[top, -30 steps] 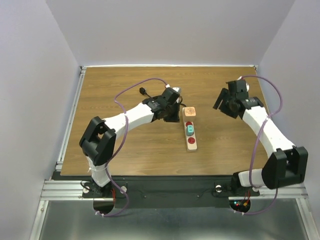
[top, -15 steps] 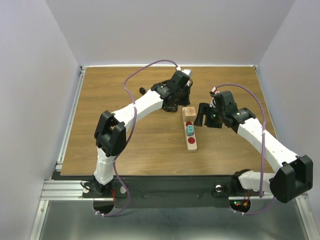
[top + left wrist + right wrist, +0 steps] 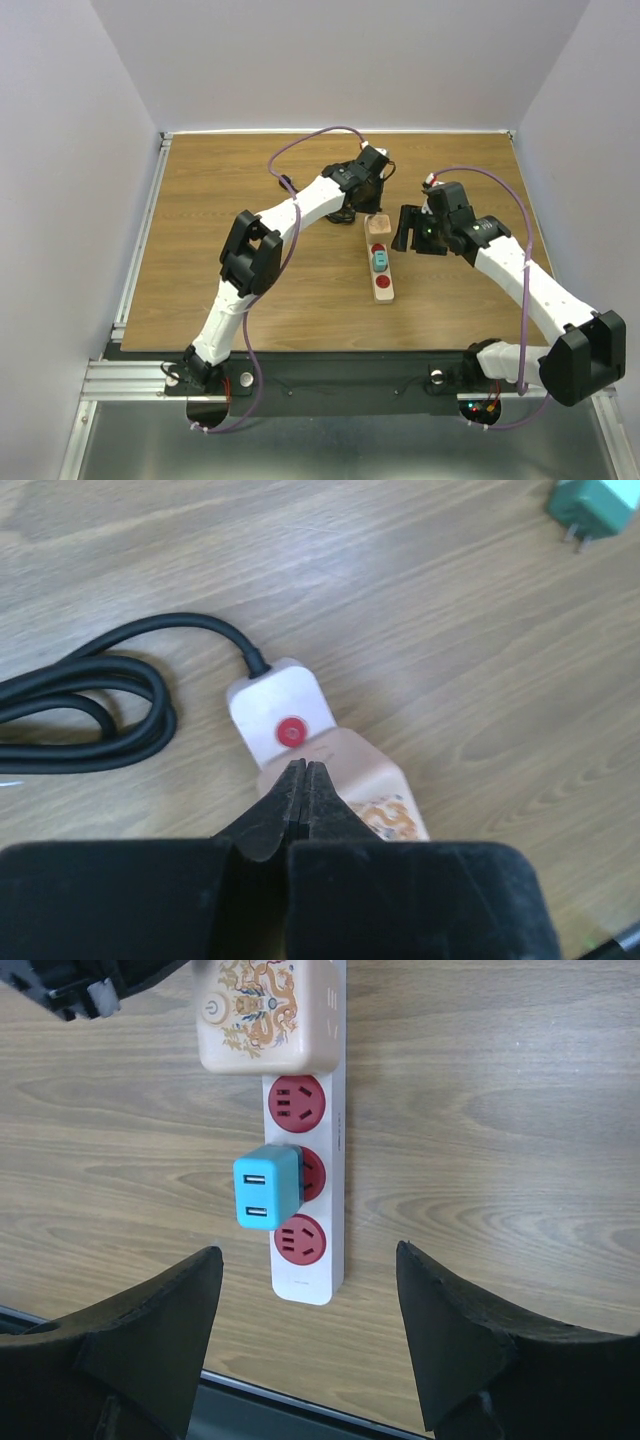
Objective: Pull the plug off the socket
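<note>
Plug (image 3: pixel 267 1188) is seated mid-strip in socket (image 3: pixel 322 1270), table centre. Right gripper (image 3: pixel 308 1252) is spread wide just beside it, left gripper (image 3: pixel 303 780) is closed (nothing held) at far end; socket may be lifted too if unpinned

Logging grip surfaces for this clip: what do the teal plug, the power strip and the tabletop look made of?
Teal plug: smooth matte plastic, going by its even colour and moulded USB slots. Power strip: smooth pale plastic body with red outlet faces. Tabletop: printed-looking wood grain, probably laminate or veneer, unclear which.
</note>
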`<action>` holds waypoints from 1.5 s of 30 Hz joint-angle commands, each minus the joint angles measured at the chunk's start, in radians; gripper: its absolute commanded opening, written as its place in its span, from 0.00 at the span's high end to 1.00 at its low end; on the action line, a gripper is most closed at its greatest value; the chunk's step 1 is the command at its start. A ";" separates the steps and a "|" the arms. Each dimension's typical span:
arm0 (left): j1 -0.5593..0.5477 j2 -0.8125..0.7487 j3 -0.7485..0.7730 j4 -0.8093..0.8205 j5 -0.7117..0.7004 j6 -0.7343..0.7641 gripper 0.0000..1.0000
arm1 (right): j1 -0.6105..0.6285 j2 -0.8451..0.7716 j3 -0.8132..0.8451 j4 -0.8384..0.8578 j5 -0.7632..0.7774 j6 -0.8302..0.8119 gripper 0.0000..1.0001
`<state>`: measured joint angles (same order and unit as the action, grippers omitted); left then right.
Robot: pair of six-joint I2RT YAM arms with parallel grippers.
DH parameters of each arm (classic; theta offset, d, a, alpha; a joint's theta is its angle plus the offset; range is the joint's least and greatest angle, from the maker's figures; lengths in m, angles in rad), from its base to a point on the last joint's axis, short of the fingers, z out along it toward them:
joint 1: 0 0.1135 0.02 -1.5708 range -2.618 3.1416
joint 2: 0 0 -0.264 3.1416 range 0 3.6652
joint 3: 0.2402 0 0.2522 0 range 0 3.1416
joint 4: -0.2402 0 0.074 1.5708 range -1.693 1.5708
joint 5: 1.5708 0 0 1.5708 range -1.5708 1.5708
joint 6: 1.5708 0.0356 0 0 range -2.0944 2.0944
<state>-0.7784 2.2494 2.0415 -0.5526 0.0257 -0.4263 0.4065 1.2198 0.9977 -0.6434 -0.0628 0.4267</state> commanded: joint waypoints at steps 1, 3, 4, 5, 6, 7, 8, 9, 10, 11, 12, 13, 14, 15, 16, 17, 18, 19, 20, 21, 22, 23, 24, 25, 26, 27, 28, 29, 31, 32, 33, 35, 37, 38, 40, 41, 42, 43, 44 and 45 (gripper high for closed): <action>-0.018 -0.034 -0.044 -0.058 -0.018 0.029 1.00 | 0.008 -0.008 -0.001 0.031 0.017 0.006 0.25; -0.022 -0.031 -0.066 -0.073 -0.055 0.020 1.00 | 0.014 -0.002 0.005 0.031 0.014 0.001 0.25; -0.022 -0.062 -0.085 -0.063 -0.064 0.014 1.00 | 0.017 -0.002 0.010 0.033 0.012 0.000 0.25; -0.024 -0.082 -0.127 -0.028 -0.073 0.011 1.00 | 0.018 0.000 0.010 0.031 0.009 -0.002 0.25; -0.024 -0.103 -0.141 -0.012 -0.079 0.006 1.00 | 0.021 0.001 0.013 0.033 0.008 -0.006 0.25; -0.024 -0.122 -0.150 0.002 -0.099 0.003 1.00 | 0.028 0.003 0.018 0.031 0.004 -0.014 0.25; -0.022 -0.138 -0.150 0.008 -0.108 -0.003 1.00 | 0.034 0.004 0.021 0.033 0.004 -0.017 0.25; -0.022 -0.161 -0.130 0.010 -0.124 -0.006 1.00 | 0.038 0.015 0.022 0.031 0.001 -0.026 0.25; -0.022 -0.169 -0.115 0.005 -0.127 -0.006 1.00 | 0.051 0.020 0.028 0.031 -0.002 -0.029 0.25; -0.022 -0.175 -0.077 -0.006 -0.129 -0.005 1.00 | 0.057 0.026 0.032 0.031 -0.002 -0.034 0.25; -0.021 -0.177 -0.058 -0.010 -0.125 -0.002 1.00 | 0.063 0.035 0.033 0.031 0.000 -0.035 0.25; -0.021 -0.177 -0.043 -0.015 -0.121 -0.002 1.00 | 0.078 0.050 0.036 0.033 0.003 -0.043 0.25; -0.021 -0.172 -0.028 -0.020 -0.116 0.000 1.00 | 0.087 0.059 0.039 0.033 0.011 -0.045 0.25; -0.022 -0.168 -0.003 -0.029 -0.104 0.003 1.00 | 0.103 0.069 0.042 0.033 0.030 -0.046 0.25; -0.021 -0.165 0.003 -0.033 -0.098 0.003 1.00 | 0.110 0.079 0.044 0.034 0.038 -0.048 0.25; -0.018 -0.163 0.003 -0.036 -0.093 0.000 1.00 | 0.118 0.102 0.045 0.037 0.044 -0.048 0.25; -0.012 -0.166 -0.016 -0.032 -0.074 -0.012 1.00 | 0.133 0.115 0.050 0.044 0.055 -0.046 0.25; -0.007 -0.172 -0.038 -0.023 -0.064 -0.022 1.00 | 0.143 0.128 0.055 0.050 0.057 -0.045 0.25; -0.002 -0.198 -0.102 0.006 -0.058 -0.031 1.00 | 0.152 0.148 0.058 0.054 0.104 -0.039 0.25; 0.002 -0.215 -0.140 0.026 -0.055 -0.040 1.00 | 0.155 0.162 0.061 0.069 0.110 -0.036 0.25; 0.007 -0.235 -0.180 0.046 -0.058 -0.049 1.00 | 0.163 0.173 0.065 0.079 0.115 -0.032 0.25; 0.011 -0.278 -0.219 0.063 -0.059 -0.067 1.00 | 0.166 0.185 0.068 0.085 0.118 -0.028 0.25; 0.013 -0.302 -0.256 0.094 -0.063 -0.077 1.00 | 0.167 0.213 0.073 0.090 0.126 -0.023 0.25; 0.013 -0.330 -0.330 0.109 -0.072 -0.086 1.00 | 0.173 0.225 0.079 0.102 0.130 -0.011 0.25; 0.011 -0.385 -0.368 0.143 -0.072 -0.109 1.00 | 0.176 0.240 0.084 0.106 0.141 -0.005 0.28; 0.011 -0.419 -0.409 0.166 -0.070 -0.121 1.00 | 0.179 0.254 0.085 0.108 0.146 0.003 0.30; 0.010 -0.451 -0.494 0.186 -0.061 -0.135 1.00 | 0.186 0.282 0.087 0.113 0.147 0.012 0.38; 0.001 -0.515 -0.539 0.207 -0.063 -0.159 1.00 | 0.189 0.296 0.088 0.113 0.147 0.017 0.44; -0.005 -0.604 -0.664 0.253 -0.067 -0.187 1.00 | 0.198 0.323 0.085 0.114 0.153 0.030 0.68; -0.007 -0.629 -0.702 0.266 -0.064 -0.202 1.00 | 0.199 0.328 0.082 0.116 0.158 0.035 0.74; -0.010 -0.654 -0.778 0.296 -0.060 -0.227 1.00 | 0.202 0.333 0.081 0.120 0.168 0.040 0.80; -0.010 -0.694 -0.843 0.313 -0.056 -0.250 1.00 | 0.204 0.345 0.082 0.122 0.176 0.055 0.81; -0.012 -0.747 -0.921 0.338 -0.049 -0.276 1.00 | 0.204 0.369 0.091 0.122 0.167 0.058 0.81; -0.012 -0.748 -0.940 0.348 -0.041 -0.281 1.00 | 0.206 0.374 0.097 0.122 0.166 0.060 0.84; -0.019 -0.758 -0.972 0.376 0.008 -0.278 1.00 | 0.206 0.380 0.116 0.120 0.172 0.067 1.00; -0.028 -0.754 -0.972 0.381 0.013 -0.276 1.00 | 0.207 0.377 0.125 0.119 0.182 0.072 1.00; -0.038 -0.746 -0.966 0.379 0.014 -0.272 1.00 | 0.206 0.368 0.134 0.119 0.182 0.076 1.00; -0.050 -0.738 -0.951 0.379 0.013 -0.267 1.00 | 0.206 0.356 0.163 0.120 0.178 0.092 1.00; -0.068 -0.726 -0.937 0.378 0.011 -0.264 1.00 | 0.207 0.327 0.179 0.120 0.178 0.098 1.00; -0.077 -0.720 -0.937 0.378 0.008 -0.267 1.00 | 0.209 0.313 0.196 0.120 0.182 0.107 1.00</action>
<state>-0.8066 1.5246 1.0752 -0.2432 0.0105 -0.6823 0.6018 1.5669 1.1049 -0.6056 0.1013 0.4927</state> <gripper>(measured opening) 0.015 0.352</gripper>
